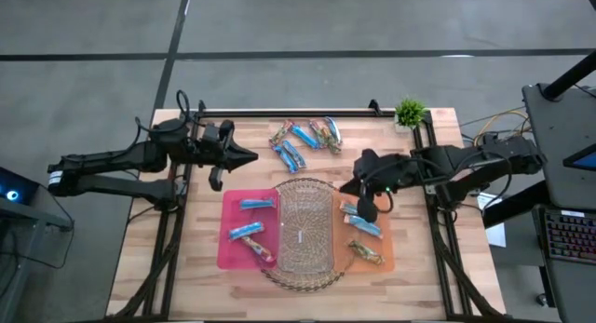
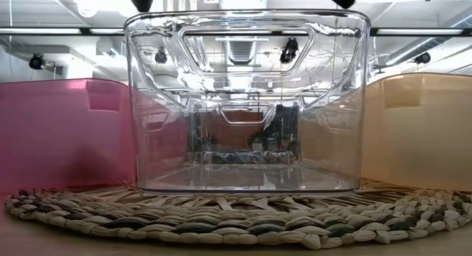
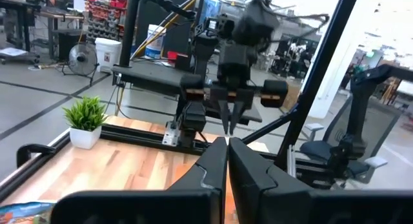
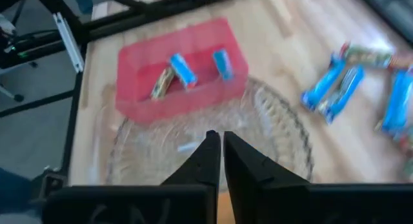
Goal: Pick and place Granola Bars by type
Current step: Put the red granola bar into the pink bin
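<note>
Currently the right end effector (image 1: pixel 367 211) hangs shut and seemingly empty beside the orange bin (image 1: pixel 389 258), far from the loose granola bars (image 1: pixel 303 137), so mixed types may persist.

No text or label can be read anywhere.

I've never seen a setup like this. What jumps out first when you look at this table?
Three bins sit side by side on a woven mat: a pink bin on the left, a clear one in the middle, an orange bin on the right, the coloured two holding wrapped granola bars. A loose pile of bars, mostly blue, lies at the far edge. The right end effector, shut and empty, hovers over the orange bin.
</note>
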`<state>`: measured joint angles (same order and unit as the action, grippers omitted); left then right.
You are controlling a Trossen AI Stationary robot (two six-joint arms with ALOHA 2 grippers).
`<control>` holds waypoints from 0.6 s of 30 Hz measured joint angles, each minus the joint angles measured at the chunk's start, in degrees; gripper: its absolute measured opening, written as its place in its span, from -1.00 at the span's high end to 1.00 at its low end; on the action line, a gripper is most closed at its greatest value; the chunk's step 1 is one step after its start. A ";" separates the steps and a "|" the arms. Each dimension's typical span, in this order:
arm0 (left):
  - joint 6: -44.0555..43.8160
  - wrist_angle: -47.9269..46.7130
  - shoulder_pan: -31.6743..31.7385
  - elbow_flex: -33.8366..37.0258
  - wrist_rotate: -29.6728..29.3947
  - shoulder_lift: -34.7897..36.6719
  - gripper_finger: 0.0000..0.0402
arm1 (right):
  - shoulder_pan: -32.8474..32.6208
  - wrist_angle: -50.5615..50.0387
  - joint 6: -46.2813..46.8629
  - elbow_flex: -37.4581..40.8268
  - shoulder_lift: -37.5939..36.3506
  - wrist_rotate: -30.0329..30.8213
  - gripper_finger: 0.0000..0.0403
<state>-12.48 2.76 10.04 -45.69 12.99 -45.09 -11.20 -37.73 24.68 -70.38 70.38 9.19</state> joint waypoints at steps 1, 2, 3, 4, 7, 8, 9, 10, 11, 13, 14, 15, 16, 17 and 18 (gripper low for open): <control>0.56 -0.12 0.00 0.00 0.00 -0.04 1.00 | 0.81 0.79 -1.78 0.01 -0.11 -0.02 0.94; 0.87 -0.21 0.00 0.02 0.00 -0.04 1.00 | 1.67 1.68 -3.57 0.01 -0.17 -0.02 0.95; 0.98 -0.15 0.00 0.02 -0.09 -0.03 1.00 | 2.51 2.60 -5.54 0.01 -0.30 -0.02 0.95; 1.02 -0.11 0.00 0.02 -0.41 -0.01 1.00 | 3.33 3.13 -7.69 0.01 -0.45 -0.04 0.96; 1.00 -0.08 0.00 0.02 -0.91 -0.01 1.00 | 5.11 3.30 -12.62 0.01 -0.58 -0.01 0.96; 1.00 -0.10 0.00 0.02 -0.92 -0.01 1.00 | 5.56 3.28 -14.23 0.00 -0.58 -0.02 0.96; 1.06 -0.11 0.00 0.02 -0.93 -0.01 1.00 | 5.99 3.24 -15.54 -0.13 -0.58 -0.02 0.96; 1.22 -0.14 0.00 0.04 -0.95 -0.01 1.00 | 6.28 3.36 -16.04 -0.31 -0.58 -0.03 0.96; 1.45 -0.21 0.00 0.04 -1.09 -0.01 1.00 | 6.52 3.78 -15.78 -0.35 -0.58 -0.04 0.96; 1.53 -0.21 0.00 0.05 -1.86 -0.01 1.00 | 6.55 4.51 -13.58 -0.38 -0.58 -0.02 0.96; 1.58 -0.21 0.00 0.07 -2.23 -0.01 1.00 | 6.55 4.88 -12.44 -0.38 -0.51 -0.02 0.96; 1.76 -0.19 0.00 0.07 -2.43 -0.06 1.00 | 6.55 5.55 -11.90 -0.38 -0.32 -0.04 0.96; 2.05 -0.19 0.00 0.07 -2.56 -0.10 1.00 | 6.55 6.45 -11.86 -0.38 -0.13 -0.04 0.96; 2.35 -0.21 0.02 0.08 -2.60 -0.12 1.00 | 6.53 6.78 -11.81 -0.38 -0.04 -0.13 0.96; 2.57 -0.24 0.00 0.09 -2.61 -0.14 1.00 | 6.53 6.77 -11.55 -0.38 0.07 -0.17 0.96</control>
<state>-9.92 2.52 10.04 -45.60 10.39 -45.23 -4.67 -30.96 13.13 -70.76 70.44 9.02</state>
